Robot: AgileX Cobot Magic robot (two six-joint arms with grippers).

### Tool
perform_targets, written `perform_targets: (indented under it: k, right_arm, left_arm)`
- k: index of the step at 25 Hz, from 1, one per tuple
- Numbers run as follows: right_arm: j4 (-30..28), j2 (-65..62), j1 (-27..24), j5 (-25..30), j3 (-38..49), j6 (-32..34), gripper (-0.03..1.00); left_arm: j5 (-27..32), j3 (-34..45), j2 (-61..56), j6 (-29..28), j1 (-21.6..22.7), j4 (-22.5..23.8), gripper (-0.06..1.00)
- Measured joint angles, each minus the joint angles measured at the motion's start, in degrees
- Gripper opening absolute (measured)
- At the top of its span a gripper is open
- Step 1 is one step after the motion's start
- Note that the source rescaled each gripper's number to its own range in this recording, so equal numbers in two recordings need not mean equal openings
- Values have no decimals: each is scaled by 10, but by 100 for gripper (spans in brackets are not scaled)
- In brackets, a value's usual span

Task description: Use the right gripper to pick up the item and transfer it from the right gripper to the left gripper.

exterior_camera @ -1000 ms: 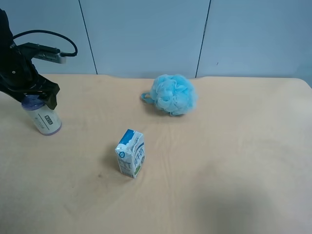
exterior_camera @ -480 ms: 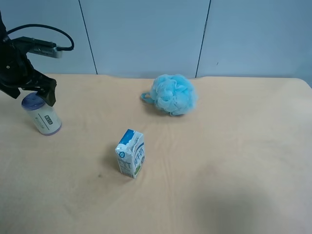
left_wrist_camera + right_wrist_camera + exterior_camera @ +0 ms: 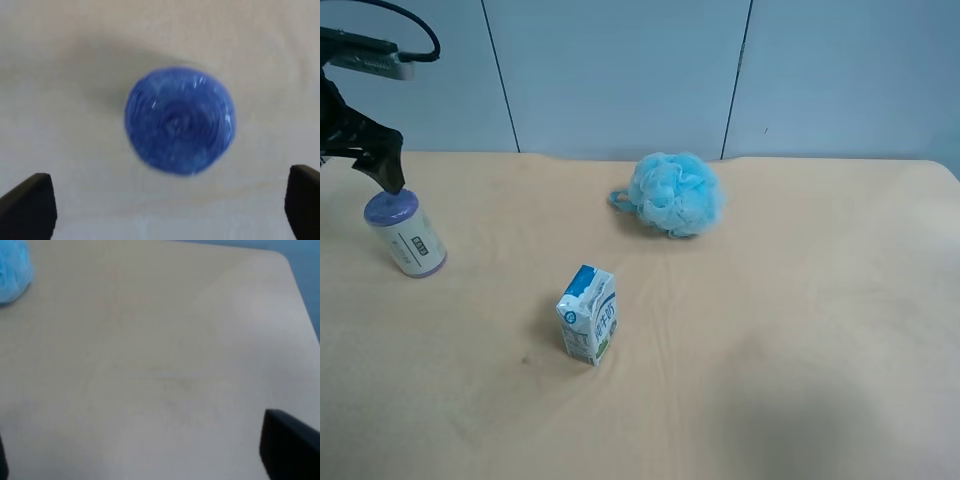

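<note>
The item (image 3: 406,236), a cream-white roll with purple ends, stands upright on the table at the exterior high view's left. The left gripper (image 3: 358,158) hangs open just above and behind it, holding nothing. In the left wrist view the roll's purple top (image 3: 180,120) lies straight below, between the two spread black fingertips (image 3: 27,205) of the left gripper (image 3: 167,210). The right gripper (image 3: 145,460) is out of the exterior high view. Its wrist view shows one black finger (image 3: 290,450) at the edge, wide apart from the other, over bare table.
A blue-white milk carton (image 3: 588,314) stands near the table's middle. A fluffy blue bath sponge (image 3: 672,193) lies farther back; it also shows in the right wrist view (image 3: 12,270). The table's (image 3: 800,330) far edge meets a blue-grey wall.
The left gripper, which stood around the roll's top, has risen and moved back off it. The roll stays standing on the table.
</note>
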Motion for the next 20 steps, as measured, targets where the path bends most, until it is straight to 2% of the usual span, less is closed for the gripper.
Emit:
perform_targets:
  k: [4,13,20]
  right_arm:
    - [0,0,0,0,0,0,97]
    - [0,0,0,0,0,0,97]
    - [0,0,0,0,0,0,97]
  left_arm:
    - [31,0,-59,0,0,27,78]
    - [57,0,-227,-27,0,34,77]
    - [139,0,-368,-42,0,34,77]
